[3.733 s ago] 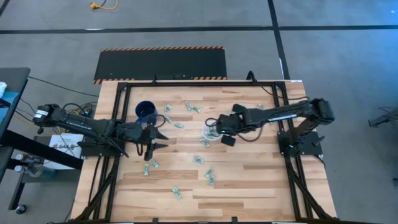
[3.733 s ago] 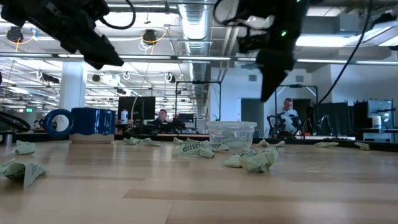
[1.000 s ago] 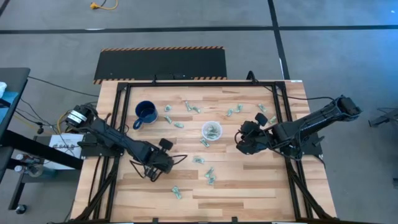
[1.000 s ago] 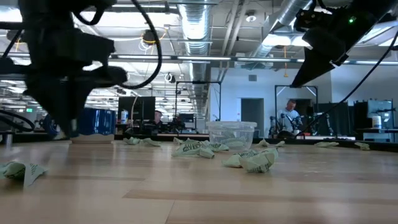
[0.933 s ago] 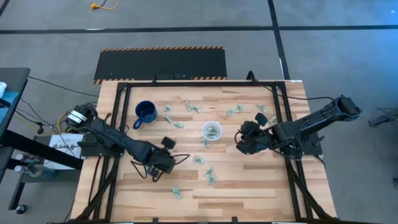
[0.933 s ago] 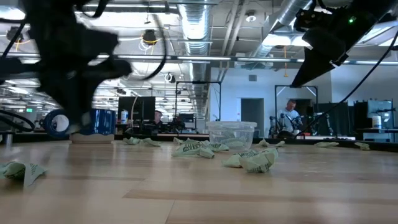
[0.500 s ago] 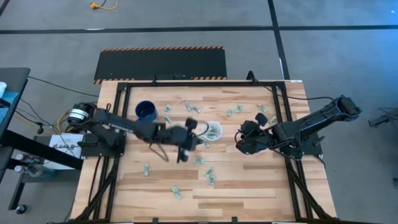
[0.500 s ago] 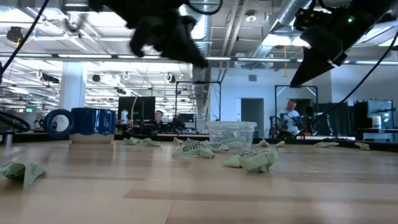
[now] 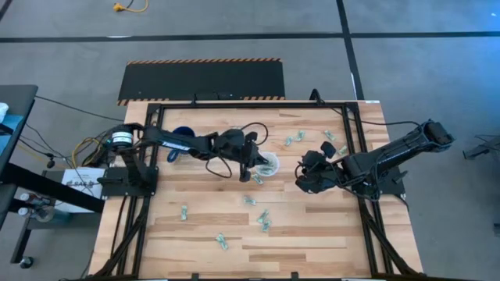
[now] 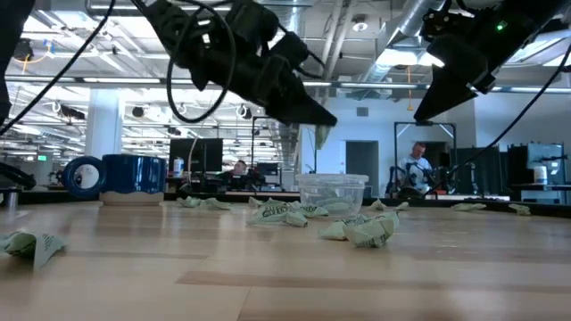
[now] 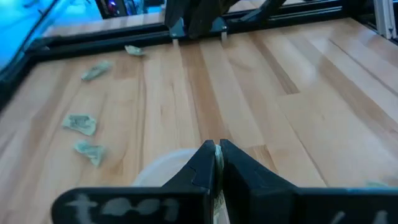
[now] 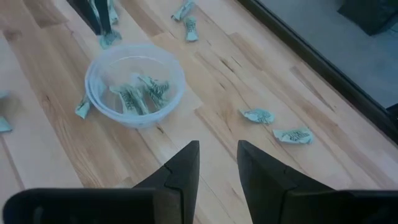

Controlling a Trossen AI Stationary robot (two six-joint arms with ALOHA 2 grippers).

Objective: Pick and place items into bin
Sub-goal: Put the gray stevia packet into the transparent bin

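The clear round cup [image 9: 266, 165] stands mid-table with several green-and-white wrapped pieces [image 12: 142, 92] in it. My left gripper [image 9: 255, 158] hangs just left of and above the cup [image 10: 332, 192], shut on one small piece [image 10: 321, 136]. My right gripper [image 9: 301, 181] waits to the cup's right, above the table, open with nothing between its fingers [image 12: 186, 163]. Other pieces lie loose on the wood, among them one pair [image 9: 262, 220] nearer the front edge. My left gripper pinches the small piece [image 11: 217, 157] between its two fingertips. The fingers slant down toward the table's right side. The piece hangs below the tips [image 10: 321, 136], clear of the table and above the cup's rim, near its left edge.
A dark blue mug [image 10: 125, 174] stands at the far left, partly under my left arm in the high view. Loose pieces lie at the far side [image 9: 294, 139], the near left [image 9: 185, 211] and the front [image 9: 223, 242]. A black frame rail [image 9: 250, 104] borders the table.
My left gripper has risen from low over the near-left part of the table and swung toward the far right, up to the cup, tipping from pointing down to a shallow slant. The small piece has come along, lifted clear of the wood.
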